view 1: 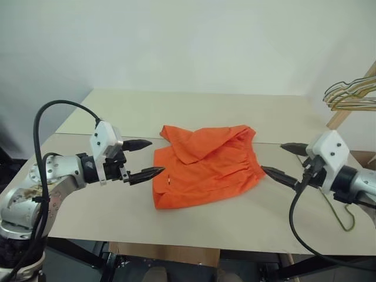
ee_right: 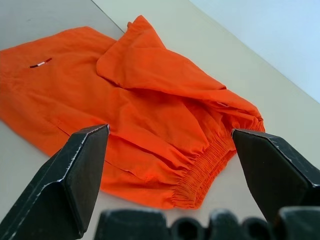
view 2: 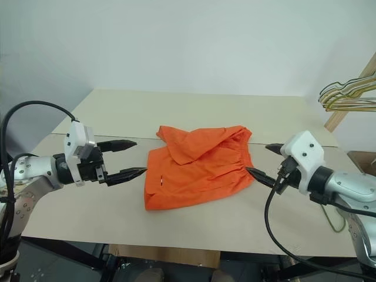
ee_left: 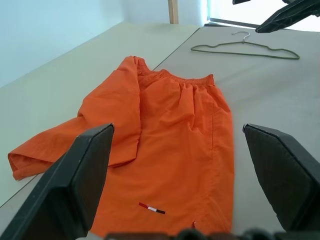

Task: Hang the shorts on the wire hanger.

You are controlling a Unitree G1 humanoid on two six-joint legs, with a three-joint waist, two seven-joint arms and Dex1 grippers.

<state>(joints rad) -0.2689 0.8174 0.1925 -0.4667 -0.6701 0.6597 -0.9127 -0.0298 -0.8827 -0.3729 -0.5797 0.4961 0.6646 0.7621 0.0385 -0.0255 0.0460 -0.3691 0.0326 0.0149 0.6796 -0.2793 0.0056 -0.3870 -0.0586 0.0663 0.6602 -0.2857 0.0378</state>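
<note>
- Bright orange thin-fabric shorts [view 1: 205,165] lay crumpled near the middle of the beige worktop [view 1: 129,111], one leg folded over the top, gathered elastic waistband toward the right edge.
- Thin olive-green wire hanger [ee_left: 245,47] lay flat on the worktop close to its right edge, apart from the shorts and partly behind the right arm in the head views.
- Left gripper [view 1: 144,158] hung just off the shorts' left hem, black fingers spread wide, nothing held.
- Right gripper [view 1: 283,162] hung just off the waistband, fingers likewise wide, nothing held.
- Bare worktop lay open behind the shorts to the far edge, and along the near edge.
- Bunch of wire hangers [view 1: 351,94] hung beyond the far right corner.
</note>
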